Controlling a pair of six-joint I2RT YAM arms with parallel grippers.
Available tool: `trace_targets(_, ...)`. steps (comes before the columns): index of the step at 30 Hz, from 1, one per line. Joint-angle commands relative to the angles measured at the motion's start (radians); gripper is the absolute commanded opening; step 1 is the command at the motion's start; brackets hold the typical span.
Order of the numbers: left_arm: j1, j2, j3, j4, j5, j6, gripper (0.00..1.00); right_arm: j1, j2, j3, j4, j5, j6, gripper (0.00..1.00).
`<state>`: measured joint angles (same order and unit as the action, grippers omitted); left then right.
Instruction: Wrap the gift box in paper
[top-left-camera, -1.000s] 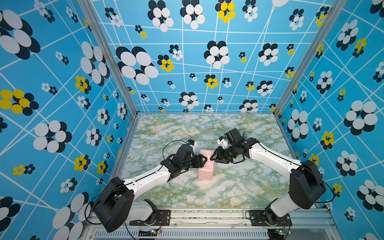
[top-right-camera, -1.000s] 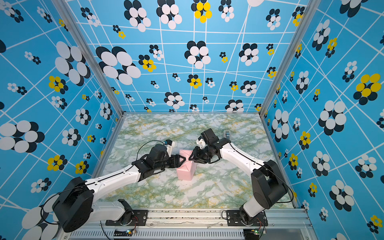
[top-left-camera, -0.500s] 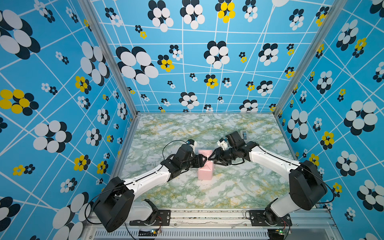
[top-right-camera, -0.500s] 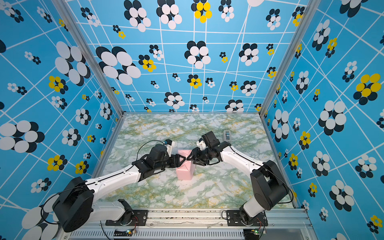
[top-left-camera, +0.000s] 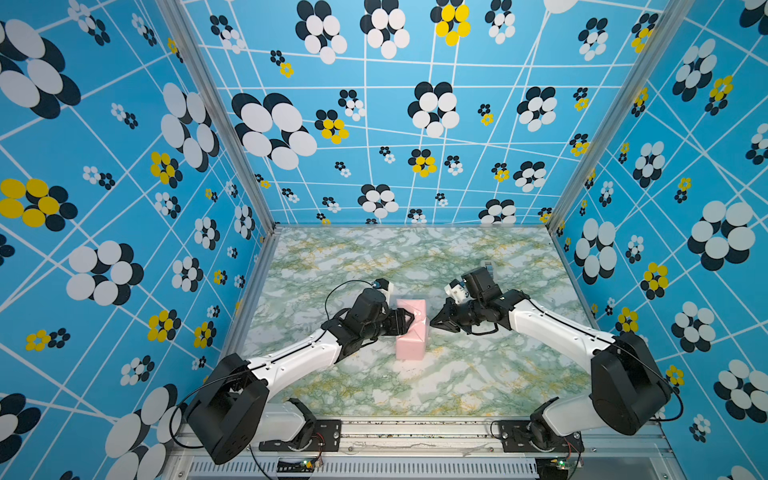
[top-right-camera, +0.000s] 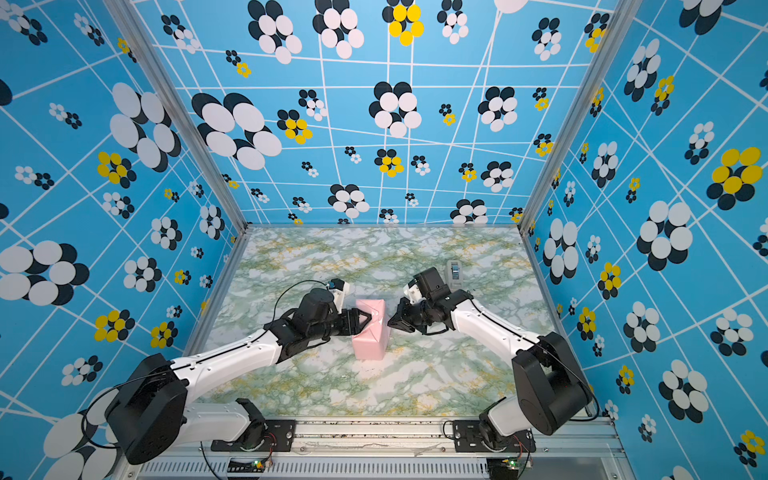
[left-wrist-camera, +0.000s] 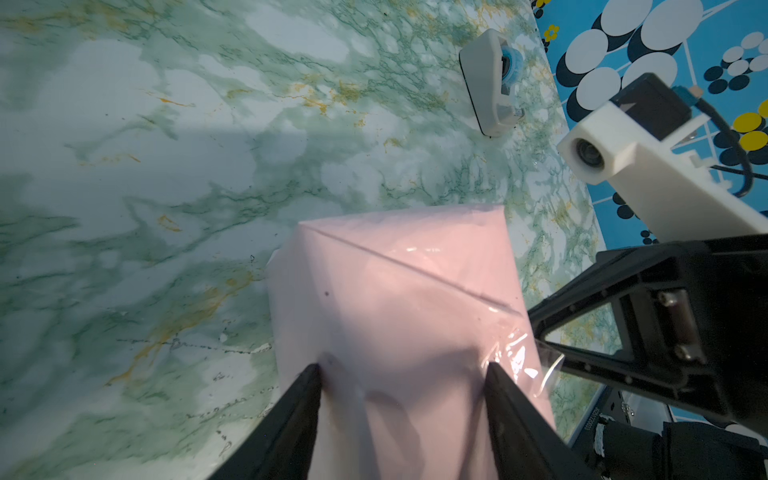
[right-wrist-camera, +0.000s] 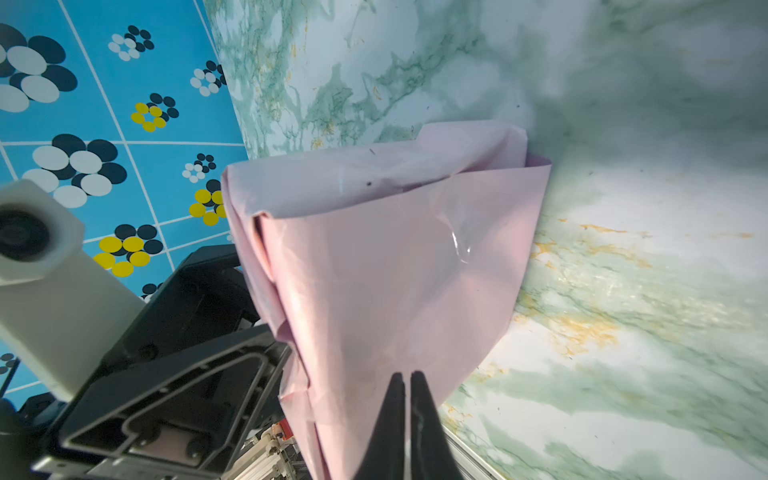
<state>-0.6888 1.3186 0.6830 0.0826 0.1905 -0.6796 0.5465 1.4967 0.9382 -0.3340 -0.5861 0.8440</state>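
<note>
Paper (top-left-camera: 410, 332), pale pink side out, is covering the gift box completely, and the parcel is standing mid-counter (top-left-camera: 457, 386) with a clear tape strip (left-wrist-camera: 515, 353) glinting on one side. The left hand (top-left-camera: 409, 323) is resting on the parcel's top with its jaws spread wide, while the right hand (top-left-camera: 433, 322), partly open a second ago, is now sitting pinched together just beside that taped side, gripping nothing I can make out. That closing is probably signalling the tape is laid, leaving an end flap to fold and tape.

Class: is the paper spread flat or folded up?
Folded up: the paper forms a block with a diagonal flap; none lies flat.
</note>
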Motion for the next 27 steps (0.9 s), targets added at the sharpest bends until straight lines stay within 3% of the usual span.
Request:
trace_targets(1, -0.003, 0.022, -0.004, -0.095, -0.017, 0.030, 0.63, 0.025, 0.050, -0.004, 0.061, -0.001, 0.023, 0.04)
trace_targets(7, -0.003, 0.027, 0.004, -0.084, -0.002, 0.026, 0.63, 0.047, 0.108, -0.021, 0.145, 0.020, 0.049, 0.03)
trace_targets(11, -0.013, 0.019, 0.019, -0.081, 0.006, 0.021, 0.63, 0.044, 0.125, -0.028, 0.175, 0.037, 0.052, 0.10)
trace_targets(19, -0.076, 0.017, 0.088, -0.101, 0.007, 0.011, 0.63, 0.046, 0.149, -0.040, 0.335, -0.014, 0.099, 0.10)
trace_targets(27, -0.177, 0.084, 0.207, -0.161, -0.033, 0.033, 0.64, 0.004, 0.108, -0.120, 0.336, 0.011, 0.086, 0.23)
